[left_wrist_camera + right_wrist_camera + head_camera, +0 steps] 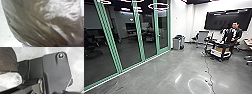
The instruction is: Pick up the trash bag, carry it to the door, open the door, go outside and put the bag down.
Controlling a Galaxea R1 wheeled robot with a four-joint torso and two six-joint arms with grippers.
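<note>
A dark, translucent trash bag [31, 25] shows large and close in the left wrist view, its film creased and shiny, with pale contents [65, 10] behind it. In the right wrist view, part of the same bag [7, 60] is at the left beside the robot's base, with a whitish lump [11, 80] below its dark part. How the bag is held cannot be made out. In the head view a green-framed glass door [163, 30] stands shut at the far end of a glass wall.
Grey bins [178, 43] stand by the white wall just past the glass door. A person [236, 33] is behind a cart [220, 53] at the right. A cable [207, 72] lies along the floor, and green posts [140, 37] line the left.
</note>
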